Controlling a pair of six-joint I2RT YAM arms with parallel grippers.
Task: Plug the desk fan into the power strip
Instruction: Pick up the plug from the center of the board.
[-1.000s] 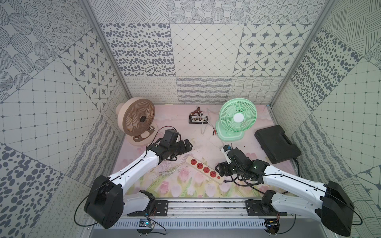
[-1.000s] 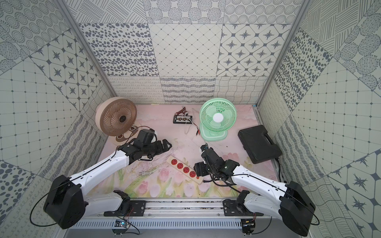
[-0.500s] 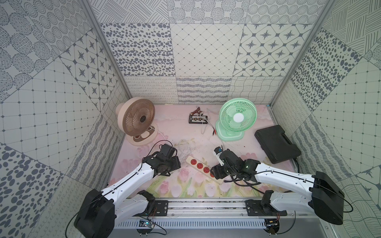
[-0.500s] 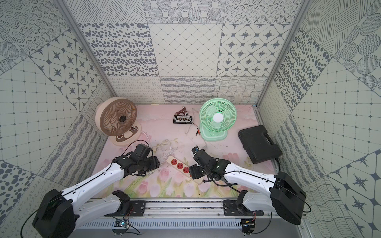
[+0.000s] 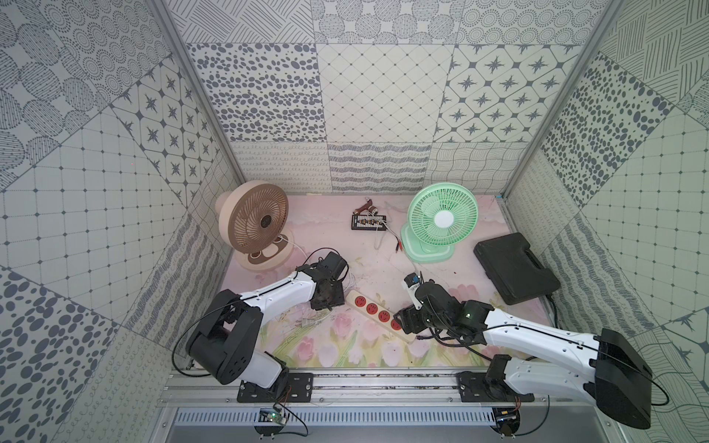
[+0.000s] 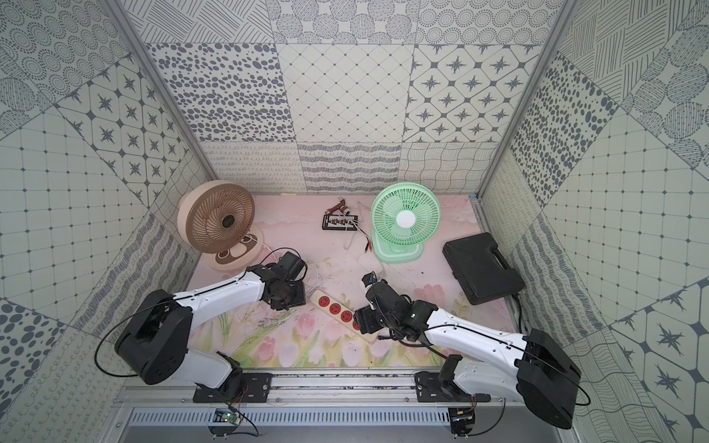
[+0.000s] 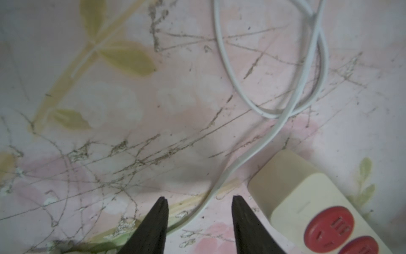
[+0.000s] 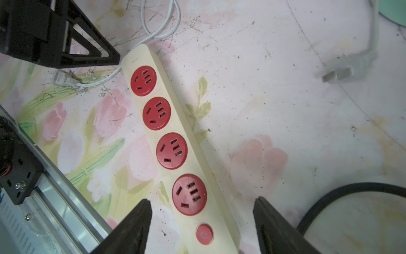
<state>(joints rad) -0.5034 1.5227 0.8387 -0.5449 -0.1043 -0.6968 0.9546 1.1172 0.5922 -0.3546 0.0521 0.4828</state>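
Pink flowery bench (image 5: 364,253) first, boxed in by patterned walls. Two arms reaching in from the near rail: left arm (image 5: 276,295) ending just off the far-left tip of the power strip (image 5: 371,308), right arm (image 5: 529,333) over its near-right end. Far left, brown fan (image 5: 253,226); far right, green fan (image 5: 441,216); black case (image 5: 514,272) out by the right wall. That power strip (image 6: 335,308) flat in the near middle in both top views, long axis slanting far-left to near-right, all four red sockets empty. Over its switch end, right jaws wide apart, straddling it by the red button (image 8: 204,234) with bench showing on both sides, gripping nothing. Left jaws about half spread, tips low over the bench, white cord (image 7: 270,136) threading between them without touching either, so nothing held yet. Key bit for the coming move, probably: pale plug (image 8: 63,79) on that white cord lying just left of the strip's far-left end, close by the left jaws, so way nearer that arm. Other candidate, grey two-pin plug (image 8: 338,74), loose on the bench between the strip and the green fan, well apart from the strip, nearer the right arm. Desk fan itself: brown or green, no telling. No tracing either cord back to its fan for sure, arms in the way. Strip's black cord (image 8: 351,189) cut off at the frame edge.
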